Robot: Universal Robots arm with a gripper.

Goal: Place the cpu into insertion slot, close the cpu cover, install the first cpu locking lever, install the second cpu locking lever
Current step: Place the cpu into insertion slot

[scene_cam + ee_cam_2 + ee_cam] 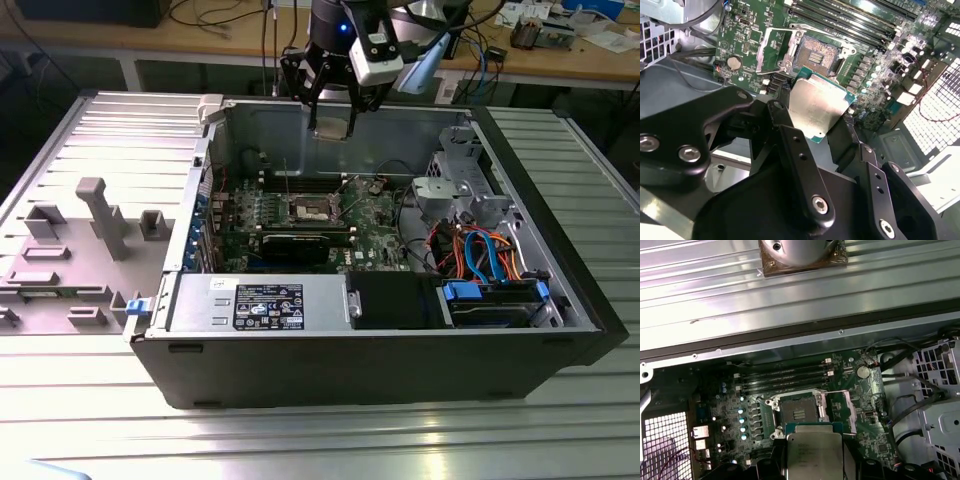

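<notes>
My claw is clamped on the cpu; in the exterior view, the open insertion slot lies at six o'clock from it, well apart.

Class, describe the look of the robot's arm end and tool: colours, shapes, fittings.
The tool is matte black, built of angular linked bars pinned by silver screws. A white camera box sits at the black wrist, beside a blue light.

I see a brushed, dull silver metal top on the cpu, matt black finish on the gripper, and ribbed bare metal with a soft sheen on the table.
</notes>
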